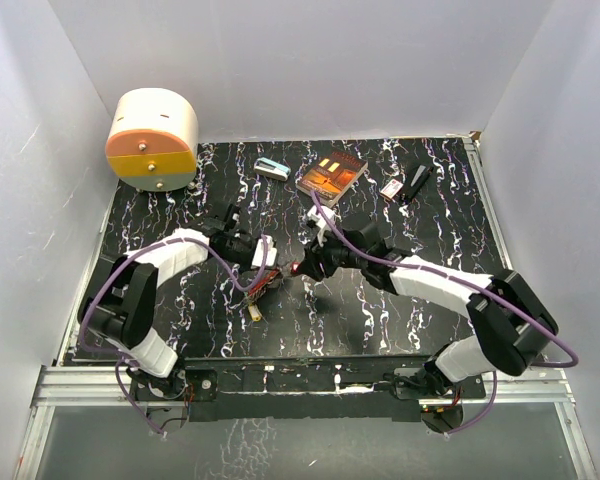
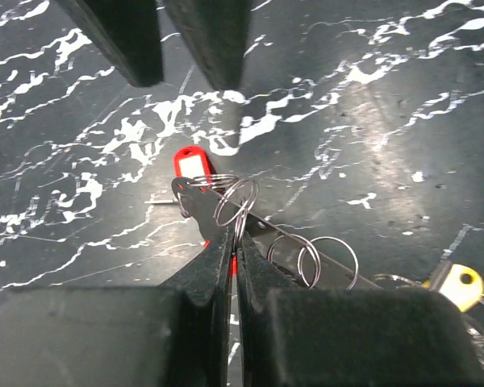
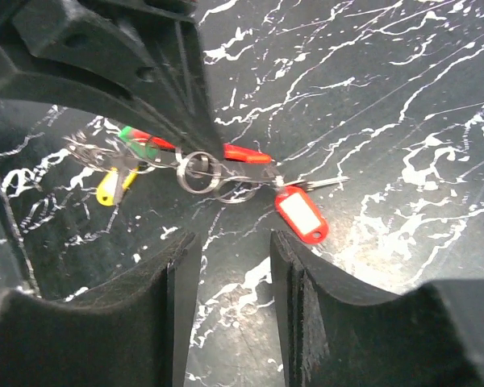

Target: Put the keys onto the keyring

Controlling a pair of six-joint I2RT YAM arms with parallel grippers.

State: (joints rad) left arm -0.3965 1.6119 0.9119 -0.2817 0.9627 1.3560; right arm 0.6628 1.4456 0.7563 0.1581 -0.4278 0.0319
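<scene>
My left end effector [image 2: 232, 242] is pinched shut on the keyring [image 2: 235, 201], the keys [image 3: 106, 187] bunched just beside it. My right end effector [image 3: 231, 242] is partly open; I should hold the ring steady and thread one key slowly

Smooth semi-gloss black finish with white veining on desk [image 2: 403, 97]; glare patches noted. Bright polished metal on split rings [image 2: 235, 201], thin wire, near mirror-like. Glossy coloured plastic on heads of keys [image 3: 121, 173]; duller grey metal on blades. Glossy red plastic with white paper-like insert on tag [image 3: 301, 214]. Matt black plastic, faintly grainy, on left hand [image 2: 232, 242] and right hand [image 3: 230, 242]. Smooth white plastic shells on arms [image 1: 430, 278]. Matt cream and orange surface on round box [image 1: 152, 125], material not determinable.
</scene>
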